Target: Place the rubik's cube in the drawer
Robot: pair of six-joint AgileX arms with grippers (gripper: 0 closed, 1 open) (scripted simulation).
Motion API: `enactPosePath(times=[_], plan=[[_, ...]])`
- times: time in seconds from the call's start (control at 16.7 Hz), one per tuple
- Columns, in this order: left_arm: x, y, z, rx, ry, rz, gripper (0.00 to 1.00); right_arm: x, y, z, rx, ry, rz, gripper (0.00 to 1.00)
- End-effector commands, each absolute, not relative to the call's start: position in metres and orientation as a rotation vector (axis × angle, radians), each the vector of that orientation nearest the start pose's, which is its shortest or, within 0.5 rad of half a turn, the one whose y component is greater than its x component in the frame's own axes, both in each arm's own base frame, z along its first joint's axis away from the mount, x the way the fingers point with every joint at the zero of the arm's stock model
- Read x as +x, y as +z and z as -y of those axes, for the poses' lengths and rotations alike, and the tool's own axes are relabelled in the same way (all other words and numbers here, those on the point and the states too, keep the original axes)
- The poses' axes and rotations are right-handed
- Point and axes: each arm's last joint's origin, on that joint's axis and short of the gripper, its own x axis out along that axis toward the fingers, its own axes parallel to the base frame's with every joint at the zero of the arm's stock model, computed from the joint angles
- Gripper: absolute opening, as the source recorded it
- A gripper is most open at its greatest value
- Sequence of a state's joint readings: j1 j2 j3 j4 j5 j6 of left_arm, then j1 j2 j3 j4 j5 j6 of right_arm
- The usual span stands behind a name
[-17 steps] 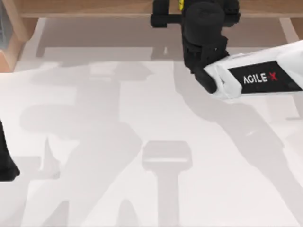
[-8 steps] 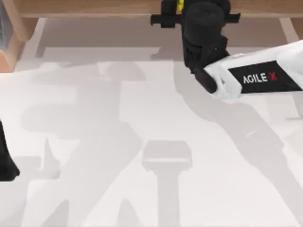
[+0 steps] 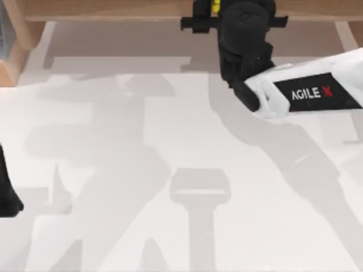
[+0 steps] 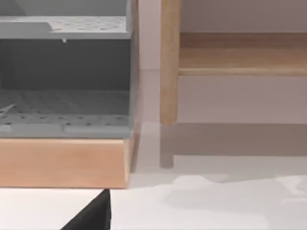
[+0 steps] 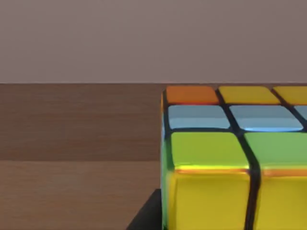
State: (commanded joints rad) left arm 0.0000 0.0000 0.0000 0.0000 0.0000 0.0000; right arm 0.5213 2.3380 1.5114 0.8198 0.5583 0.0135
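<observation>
**Mia:** What was closest to the right arm's camera?

**Ben:** The rubik's cube (image 5: 225, 158). It sat right up against the lens, with yellow, green, pale blue and orange tiles and dark lines between them. Its far side and bottom were cut off by the edge. A dark bit poked out under it, too small to tell what it was. Behind it was a brown wooden board (image 5: 76, 143), then a plain wall.

**Mia:** Did the fingers hold the cube?

**Ben:** I could not tell. From above, the right gripper (image 3: 212, 11) was a black lump at the far edge of the white counter (image 3: 113, 170), half under the wooden shelf rail (image 3: 113, 8). Only a thin yellow sliver of the cube showed there.

**Mia:** And the left arm?

**Ben:** The left arm (image 3: 7, 195) was parked at the left edge of the counter, mostly cut off. Its fingers could not be made out either. Its camera saw a dark corner close by, then a wooden drawer box (image 4: 64, 160) with grey dotted trays inside, and a wooden post (image 4: 169, 62) beside it.
</observation>
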Motion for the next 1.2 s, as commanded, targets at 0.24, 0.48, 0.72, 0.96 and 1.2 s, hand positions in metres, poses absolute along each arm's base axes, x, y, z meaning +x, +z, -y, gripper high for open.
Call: enactPosePath(times=[0.24,0.48,0.72,0.96,1.2], plan=[[0.106,0.16,0.001,0.0,0.0,0.0,1.0,0.45,0.149,-0.247,0.0,-0.01,0.0,0.0],[0.106,0.16,0.001,0.0,0.0,0.0,1.0,0.449,0.152,-0.249,0.007,-0.006,0.008,0.0],[0.106,0.16,0.001,0.0,0.0,0.0,1.0,0.443,0.168,-0.249,0.026,-0.013,0.036,0.0],[0.106,0.16,0.001,0.0,0.0,0.0,1.0,0.431,0.169,-0.247,0.003,-0.011,0.001,0.0],[0.106,0.16,0.001,0.0,0.0,0.0,1.0,0.432,0.169,-0.246,0.004,-0.011,0.001,0.0]])
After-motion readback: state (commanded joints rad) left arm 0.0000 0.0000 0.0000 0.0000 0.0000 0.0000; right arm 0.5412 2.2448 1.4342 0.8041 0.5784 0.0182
